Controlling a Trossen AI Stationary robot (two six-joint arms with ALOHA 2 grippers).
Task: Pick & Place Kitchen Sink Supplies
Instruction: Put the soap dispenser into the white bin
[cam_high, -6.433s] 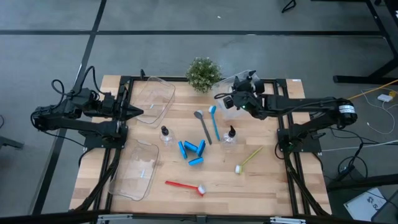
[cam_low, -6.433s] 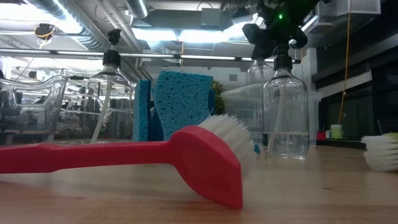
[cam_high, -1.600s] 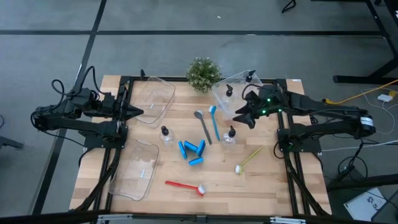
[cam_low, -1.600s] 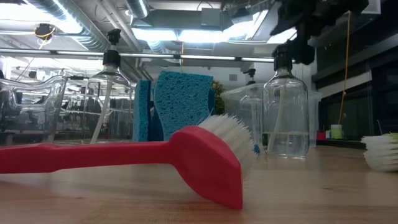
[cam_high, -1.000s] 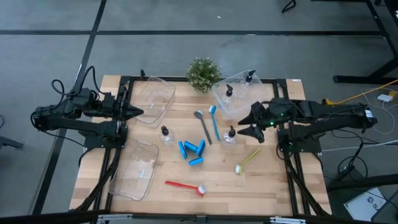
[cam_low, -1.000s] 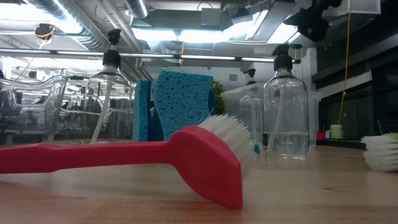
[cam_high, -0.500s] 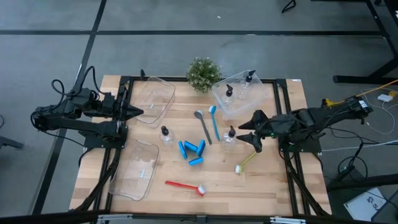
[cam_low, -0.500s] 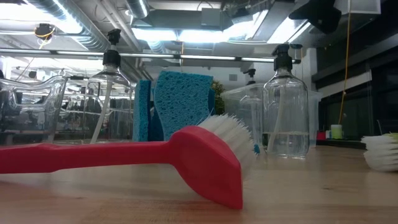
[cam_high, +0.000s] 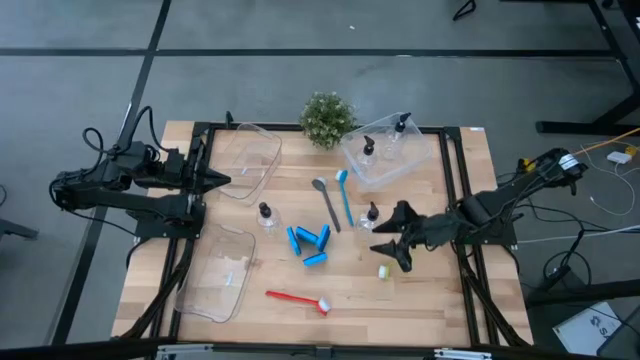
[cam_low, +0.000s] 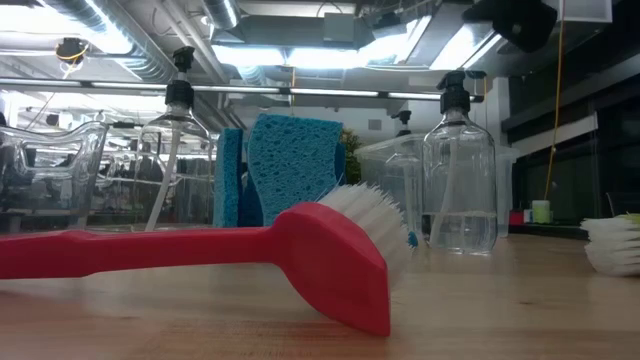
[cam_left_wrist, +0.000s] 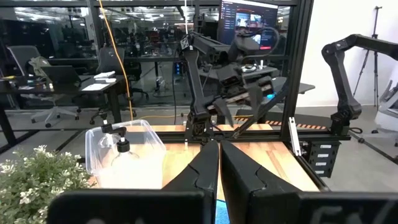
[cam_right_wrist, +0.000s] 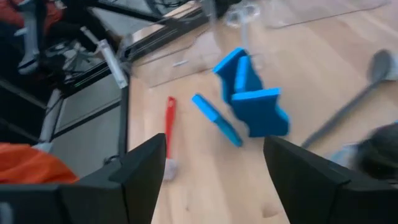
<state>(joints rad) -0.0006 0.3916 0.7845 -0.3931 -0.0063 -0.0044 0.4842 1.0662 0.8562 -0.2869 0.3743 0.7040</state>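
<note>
i count four bottles: two in the back-right bin (cam_high: 385, 160), two standing on the wooden table (cam_high: 440, 300). three brushes, a grey spoon and a cluster of blue sponge pieces (cam_high: 309, 243) lie mid-table. my right hand (cam_high: 394, 242) hangs open over the yellow-green brush (cam_high: 385, 270); left hand (cam_high: 215, 180) closed at the left edge.

Both arms are basically all matte black, chunky jointed segments with loose black cables looping off the back ends. The left gripper (cam_high: 222, 180) has two long, flat black fingers (cam_left_wrist: 205, 168) that taper to a point like a beak. The right gripper (cam_high: 392, 242) has the same dark wedge-shaped fingers (cam_right_wrist: 146, 168), smooth plastic with bevelled edges. The right arm has a small white band near its far joint, and an orange cable trails off nearby.
</note>
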